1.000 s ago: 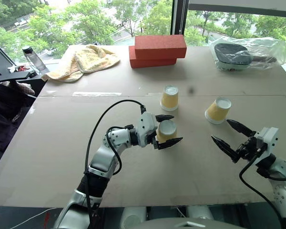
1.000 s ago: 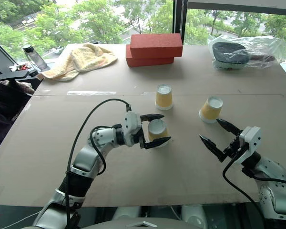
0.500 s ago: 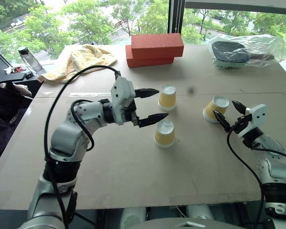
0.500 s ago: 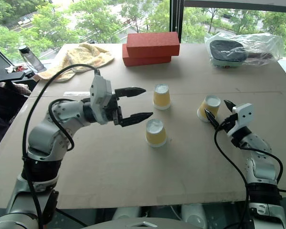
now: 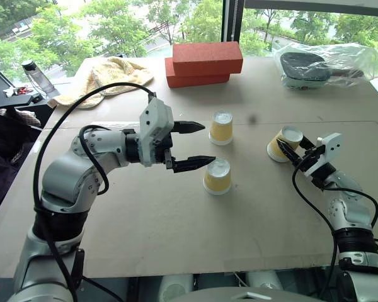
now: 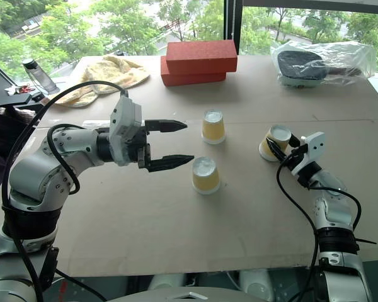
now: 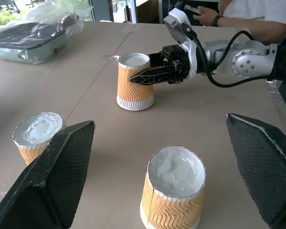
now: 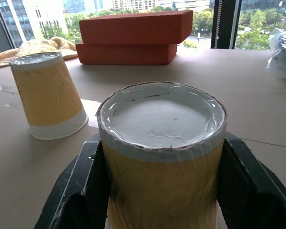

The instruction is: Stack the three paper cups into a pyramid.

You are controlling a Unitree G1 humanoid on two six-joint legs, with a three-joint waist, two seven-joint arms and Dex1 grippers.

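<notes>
Three paper cups stand base-up on the brown table [image 5: 113, 214]. One cup [image 5: 222, 128] is at the middle back and one cup [image 5: 217, 175] sits in front of it. My left gripper [image 5: 208, 143] hovers open just left of these two, above the table, holding nothing. The third cup [image 5: 282, 143] is to the right, standing upright. My right gripper [image 5: 294, 149] is shut on it, with a black finger [image 8: 81, 191] pressed against each side of the cup [image 8: 162, 143]. In the left wrist view the right gripper [image 7: 150, 76] clamps that cup [image 7: 135, 81].
Two stacked red bricks [image 5: 205, 64] lie at the back centre. A yellow towel [image 5: 107, 78] is at the back left with a bottle [image 5: 34, 75] beyond it. A plastic bag holding a dark object [image 5: 327, 66] is at the back right. A person [image 7: 243, 12] sits past the table's right side.
My left gripper let go of the front cup, rose and drew back to the left, staying open. My right gripper moved forward to the right cup and closed on it.
</notes>
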